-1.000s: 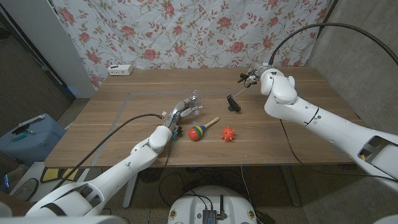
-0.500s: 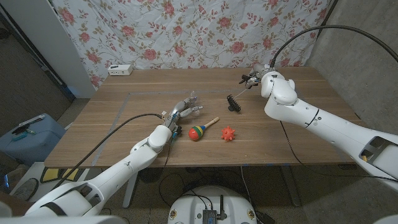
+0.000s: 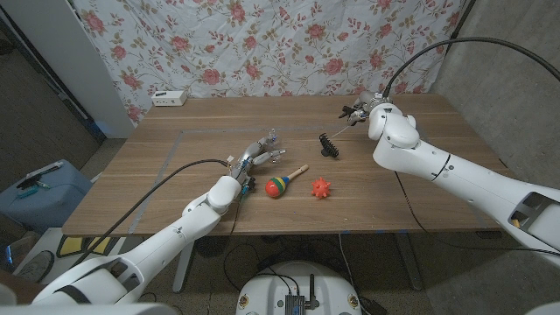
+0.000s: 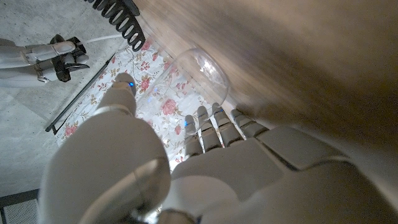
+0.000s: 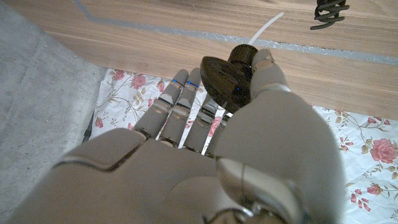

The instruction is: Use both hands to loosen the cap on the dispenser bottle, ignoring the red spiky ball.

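Bottle (image 3: 269,147): clear, sitting in left hand (image 3: 254,160), mid-table, fingers open.
Ball (image 3: 321,187): red, lying apart, being left alone.
Cap (image 5: 229,79): black pump, tube trailing, right hand (image 3: 360,110) pinching it well apart from bottle; judging it's already off.

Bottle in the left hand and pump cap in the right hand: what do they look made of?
Bottle: clear glossy plastic by its look, the floral cloth showing through it; glass is possible. Pump cap: dark, shiny plastic, probably, with a white dip tube.
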You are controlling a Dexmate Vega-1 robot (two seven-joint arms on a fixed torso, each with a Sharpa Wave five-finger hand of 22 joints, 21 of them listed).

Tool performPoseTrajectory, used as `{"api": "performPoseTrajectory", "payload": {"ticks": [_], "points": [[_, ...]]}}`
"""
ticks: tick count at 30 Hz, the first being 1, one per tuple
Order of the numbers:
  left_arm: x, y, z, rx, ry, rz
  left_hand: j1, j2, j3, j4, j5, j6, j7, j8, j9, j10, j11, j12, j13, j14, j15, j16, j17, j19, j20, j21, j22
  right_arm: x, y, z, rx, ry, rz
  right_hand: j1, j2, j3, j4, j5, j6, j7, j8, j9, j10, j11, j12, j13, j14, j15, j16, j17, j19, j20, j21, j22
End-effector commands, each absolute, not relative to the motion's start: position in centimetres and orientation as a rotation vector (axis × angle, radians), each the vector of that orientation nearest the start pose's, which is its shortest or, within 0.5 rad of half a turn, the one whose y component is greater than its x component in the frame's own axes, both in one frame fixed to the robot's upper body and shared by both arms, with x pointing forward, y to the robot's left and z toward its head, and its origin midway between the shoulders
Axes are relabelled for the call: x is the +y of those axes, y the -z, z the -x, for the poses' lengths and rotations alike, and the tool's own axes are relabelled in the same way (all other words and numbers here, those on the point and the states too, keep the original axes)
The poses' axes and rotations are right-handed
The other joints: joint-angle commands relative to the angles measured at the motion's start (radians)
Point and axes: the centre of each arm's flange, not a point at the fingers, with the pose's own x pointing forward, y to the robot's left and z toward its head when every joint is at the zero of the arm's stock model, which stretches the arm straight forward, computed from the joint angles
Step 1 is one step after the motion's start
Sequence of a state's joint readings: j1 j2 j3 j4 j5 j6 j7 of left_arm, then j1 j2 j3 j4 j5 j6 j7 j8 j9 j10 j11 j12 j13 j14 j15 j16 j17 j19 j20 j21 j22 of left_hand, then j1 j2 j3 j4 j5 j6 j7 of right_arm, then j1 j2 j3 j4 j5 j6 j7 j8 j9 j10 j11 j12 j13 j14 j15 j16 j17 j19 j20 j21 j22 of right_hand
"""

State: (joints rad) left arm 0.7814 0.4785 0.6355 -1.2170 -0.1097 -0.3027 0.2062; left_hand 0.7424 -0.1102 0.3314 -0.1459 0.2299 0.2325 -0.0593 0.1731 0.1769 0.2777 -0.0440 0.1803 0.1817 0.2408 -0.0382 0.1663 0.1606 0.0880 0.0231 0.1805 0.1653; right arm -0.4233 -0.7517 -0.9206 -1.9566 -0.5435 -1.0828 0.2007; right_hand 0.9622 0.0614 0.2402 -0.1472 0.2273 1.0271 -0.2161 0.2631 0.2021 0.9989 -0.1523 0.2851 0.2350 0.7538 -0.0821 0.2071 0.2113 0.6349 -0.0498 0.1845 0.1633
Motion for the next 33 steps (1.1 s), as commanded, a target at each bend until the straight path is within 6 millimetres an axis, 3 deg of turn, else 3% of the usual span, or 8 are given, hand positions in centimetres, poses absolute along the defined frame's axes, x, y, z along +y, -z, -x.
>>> {"api": "performPoseTrajectory", "payload": {"ticks": [1, 33], "points": [[19.5, 8.7, -66.0, -0.597, 0.194, -0.505, -0.004, -0.011, -0.011, 0.001, 0.010, -0.013, 0.006, 0.000, 0.000, -0.015, 0.004, 0.001, 0.003, -0.021, -0.008, 0.001, 0.006, -0.052, 0.042, -0.001, 0.003, -21.3, -8.7, -58.8, -0.190, 0.341, 1.313, 0.004, 0.003, 0.006, 0.001, 0.006, 0.007, 0.000, 0.003, 0.003, 0.051, -0.050, 0.002, 0.005, 0.007, -0.144, -0.002, 0.006, 0.002, 0.008, 0.001, 0.002], [22.0, 7.3, -64.3, -0.658, 0.151, -0.428, -0.049, -0.012, -0.045, 0.028, 0.022, -0.023, 0.011, 0.009, 0.001, -0.039, 0.011, 0.010, 0.004, -0.054, 0.006, 0.008, 0.007, -0.076, 0.046, 0.000, 0.005, -21.8, -5.3, -59.8, -0.174, 0.352, 1.187, -0.025, -0.009, -0.006, 0.012, -0.001, -0.014, 0.005, -0.010, 0.004, 0.033, -0.043, -0.007, 0.008, 0.007, -0.138, -0.002, 0.008, 0.002, 0.018, 0.000, 0.002]]}}
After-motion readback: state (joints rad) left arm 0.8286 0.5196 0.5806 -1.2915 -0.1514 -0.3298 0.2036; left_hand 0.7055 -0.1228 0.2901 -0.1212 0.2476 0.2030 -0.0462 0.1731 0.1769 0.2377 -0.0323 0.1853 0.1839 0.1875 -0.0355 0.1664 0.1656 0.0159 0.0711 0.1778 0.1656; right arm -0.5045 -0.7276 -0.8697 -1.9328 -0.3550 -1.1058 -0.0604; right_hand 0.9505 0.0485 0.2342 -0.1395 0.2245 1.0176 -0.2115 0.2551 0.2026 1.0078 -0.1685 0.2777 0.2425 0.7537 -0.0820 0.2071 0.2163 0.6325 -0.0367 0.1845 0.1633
